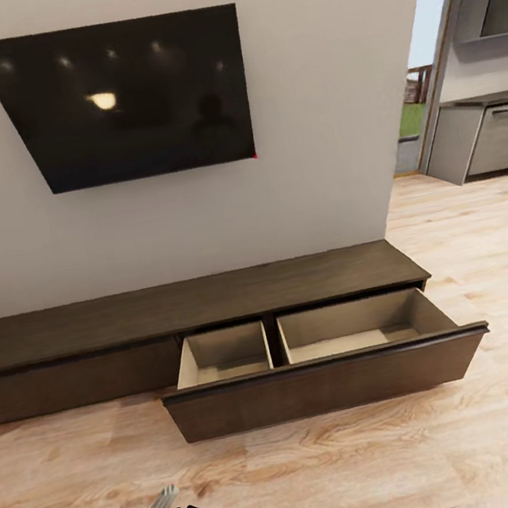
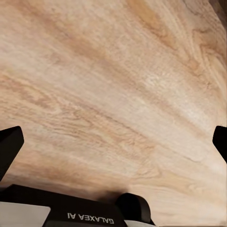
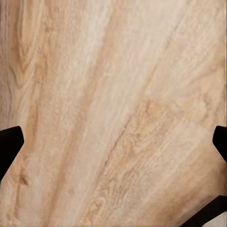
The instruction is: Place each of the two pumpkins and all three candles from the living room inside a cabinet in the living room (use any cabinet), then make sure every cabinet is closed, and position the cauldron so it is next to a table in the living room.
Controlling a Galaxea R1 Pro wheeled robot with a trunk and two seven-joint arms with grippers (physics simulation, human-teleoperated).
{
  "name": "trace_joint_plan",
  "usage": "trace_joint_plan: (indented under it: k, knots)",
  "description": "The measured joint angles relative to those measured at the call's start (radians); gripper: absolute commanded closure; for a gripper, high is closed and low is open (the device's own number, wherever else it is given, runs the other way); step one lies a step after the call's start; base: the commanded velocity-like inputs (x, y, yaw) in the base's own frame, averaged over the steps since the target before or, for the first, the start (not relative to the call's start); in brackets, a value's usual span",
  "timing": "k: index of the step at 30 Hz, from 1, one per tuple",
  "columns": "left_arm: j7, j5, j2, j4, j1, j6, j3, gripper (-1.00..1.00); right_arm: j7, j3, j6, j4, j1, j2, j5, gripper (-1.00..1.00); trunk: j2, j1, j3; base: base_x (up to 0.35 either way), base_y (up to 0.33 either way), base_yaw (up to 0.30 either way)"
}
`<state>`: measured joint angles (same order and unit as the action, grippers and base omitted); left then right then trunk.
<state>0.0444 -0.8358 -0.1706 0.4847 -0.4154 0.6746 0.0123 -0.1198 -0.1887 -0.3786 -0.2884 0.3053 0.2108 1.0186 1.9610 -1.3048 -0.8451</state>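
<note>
Facing the cabinet (image 1: 196,302), I see its right drawer (image 1: 327,383) pulled out. Left gripper (image 2: 113,142) and right gripper (image 3: 113,142): jaws spread wide over wood floor (image 1: 325,466).

Sitting along the wall under the television: the cabinet (image 1: 196,302), long, low and dark brown, with a flat bare top. Standing pulled out over the wood floor on the right half: its wide drawer (image 1: 327,383), showing two pale beige compartments, both holding nothing, split by a dark divider.
</note>
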Motion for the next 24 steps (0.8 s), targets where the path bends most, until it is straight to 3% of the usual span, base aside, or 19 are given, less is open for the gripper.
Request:
trace_joint_plan:
  k: [5, 6, 10, 11, 12, 14, 16, 20, 22, 24]
  knots:
    - [0.000, -0.001, -0.001, 0.000, 0.001, -0.001, 0.000, -1.00, 0.004, 0.001, 0.013, -0.001, 0.000, 0.000, -0.007, -1.00, 0.000, 0.000, -0.005, 0.000, 0.000, -0.224]
    - [-0.001, 0.001, 0.000, 0.000, 0.000, -0.002, -0.001, -1.00, 0.005, 0.001, 0.034, -0.010, 0.000, -0.001, -0.026, -1.00, 0.000, 0.000, -0.006, 0.000, 0.000, -0.224]
    - [-0.005, 0.012, 0.000, -0.009, 0.001, -0.053, -0.012, -1.00, 0.022, 0.007, 0.066, -0.102, 0.000, -0.006, -0.157, -1.00, 0.000, 0.000, -0.010, 0.000, 0.000, -0.224]
    - [-0.007, 0.030, 0.001, -0.023, 0.000, -0.084, -0.025, -1.00, 0.050, 0.008, 0.067, -0.159, 0.000, -0.011, -0.226, -1.00, 0.000, 0.000, -0.010, 0.000, 0.000, -0.224]
    - [-0.008, 0.039, 0.001, -0.028, 0.000, -0.093, -0.032, -1.00, 0.067, 0.009, 0.067, -0.182, 0.000, -0.013, -0.252, -1.00, 0.000, 0.000, -0.011, 0.000, 0.000, -0.224]
    - [-0.017, 0.073, 0.003, -0.042, 0.000, -0.117, -0.054, -1.00, 0.159, 0.011, 0.063, -0.257, 0.000, -0.031, -0.327, -1.00, 0.000, 0.000, -0.013, 0.000, 0.000, -0.218]
    - [-0.036, 0.093, 0.015, -0.048, 0.000, -0.128, -0.066, -1.00, 0.282, 0.012, 0.052, -0.318, 0.000, -0.072, -0.377, -1.00, 0.000, 0.000, -0.016, 0.000, 0.000, -0.192]
    - [-0.106, 0.104, 0.034, -0.051, 0.000, -0.134, -0.072, -1.00, 0.515, 0.035, 0.036, -0.390, 0.000, -0.143, -0.425, -1.00, 0.000, 0.000, -0.021, 0.000, 0.000, -0.173]
    - [-0.153, 0.106, 0.039, -0.052, 0.000, -0.136, -0.073, -1.00, 0.614, 0.070, 0.035, -0.404, 0.000, -0.162, -0.437, -1.00, 0.000, 0.000, -0.023, 0.000, 0.000, -0.166]
    - [-0.179, 0.107, 0.045, -0.052, 0.000, -0.137, -0.073, -1.00, 0.664, 0.102, 0.036, -0.409, 0.000, -0.169, -0.440, -1.00, 0.000, 0.000, -0.026, 0.000, 0.000, -0.163]
